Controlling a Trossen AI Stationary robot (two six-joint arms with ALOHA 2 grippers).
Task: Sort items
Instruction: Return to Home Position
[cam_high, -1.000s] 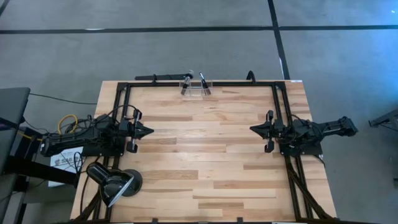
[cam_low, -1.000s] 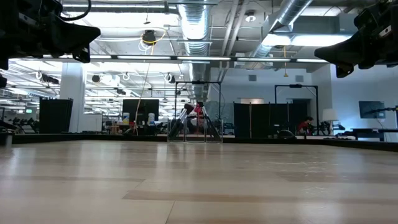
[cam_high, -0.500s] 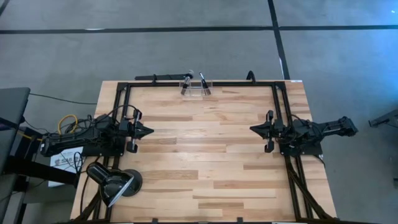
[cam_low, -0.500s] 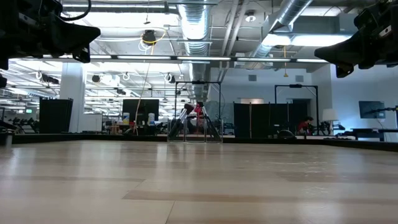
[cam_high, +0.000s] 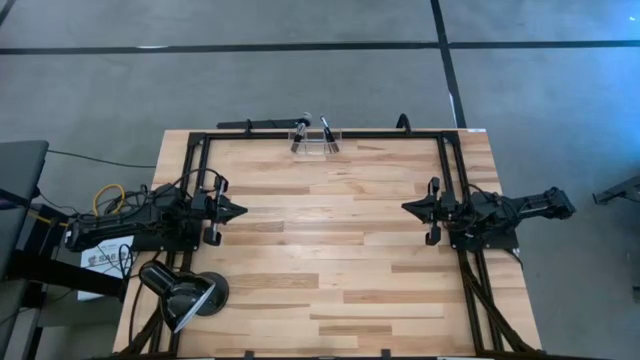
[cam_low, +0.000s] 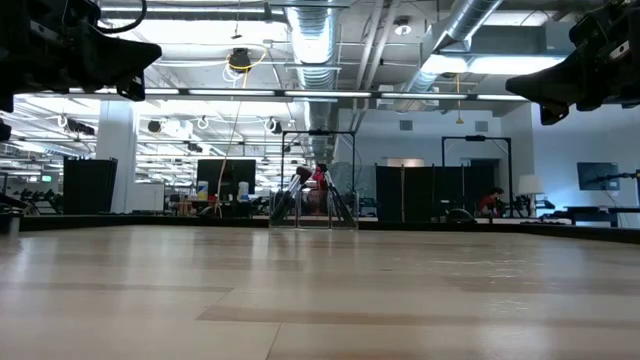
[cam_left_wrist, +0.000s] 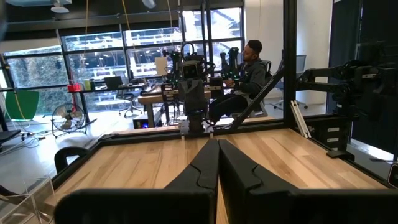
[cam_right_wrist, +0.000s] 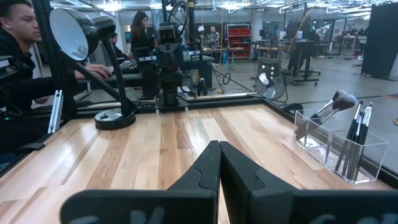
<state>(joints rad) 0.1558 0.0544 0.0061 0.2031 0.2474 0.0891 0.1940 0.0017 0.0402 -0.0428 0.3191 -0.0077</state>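
The items in view are makeup brushes standing in a clear holder (cam_high: 315, 140) at the middle of the table's far edge. In the right wrist view the holder (cam_right_wrist: 329, 146) has two fluffy brushes (cam_right_wrist: 340, 99) leaning in one compartment and several slim dark brushes (cam_right_wrist: 359, 127) in the other. My left gripper (cam_high: 243, 211) hovers shut at the table's left side, pointing toward the right. My right gripper (cam_high: 404, 207) hovers shut at the right side, pointing toward the left. Both grippers (cam_left_wrist: 217, 144) (cam_right_wrist: 219, 146) are above the wood, far from the holder, and touch nothing.
A black desk lamp (cam_high: 185, 290) stands at the near left corner. A black frame rail (cam_high: 450, 170) runs along the table's left, far and right sides. Bare wood (cam_high: 320, 240) lies between the two grippers. People sit beyond the table's sides in both wrist views.
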